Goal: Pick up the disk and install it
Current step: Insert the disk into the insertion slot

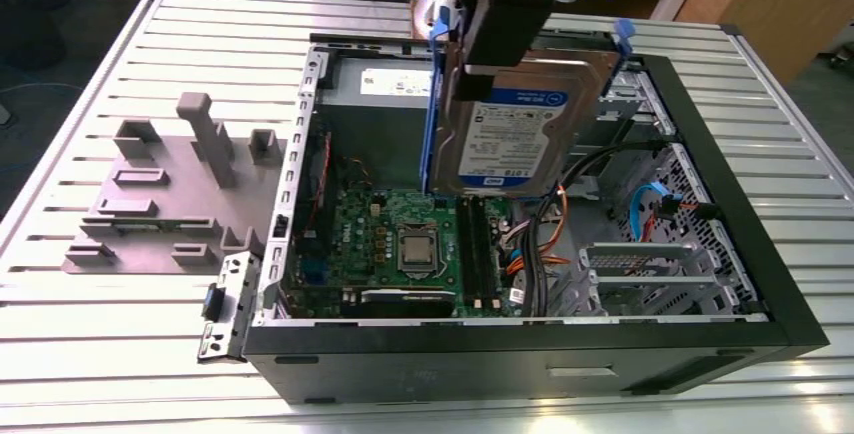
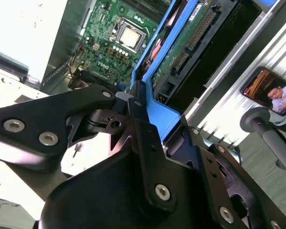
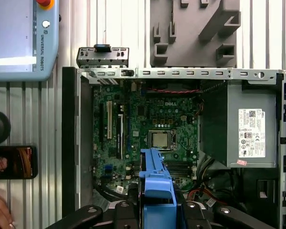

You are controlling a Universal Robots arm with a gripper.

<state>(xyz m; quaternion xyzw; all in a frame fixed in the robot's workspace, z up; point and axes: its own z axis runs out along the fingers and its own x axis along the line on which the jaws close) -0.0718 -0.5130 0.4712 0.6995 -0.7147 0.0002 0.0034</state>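
We see the gripper (image 1: 501, 49) clenched on the disk (image 1: 514, 139), holding it upright above the open computer case (image 1: 534, 339) that lies on the slatted table (image 1: 107, 354). In the exterior view the label faces the camera, and the lower edge hangs over the motherboard (image 1: 380, 224), close to the memory slots (image 1: 474, 244) and the processor socket (image 1: 416, 251). The fingers grip the disk across its flat faces, near its upper edge, so we judge the grip shallow. The drive might tilt or slip out under its own weight. A drop from here would land a hard corner on the board or the socket. The orange and blue cables (image 1: 567, 209) lie just beside the disk toward the exterior view's right. A swinging lower edge could snag them or drag a connector loose. The metal drive cage (image 1: 654, 274) sits nearer the case's front wall. If the disk meets a bay skewed, the bracket would probably jam against the sheet metal and twist in the grasp. We cannot tell how far the lower edge stands clear of the board.
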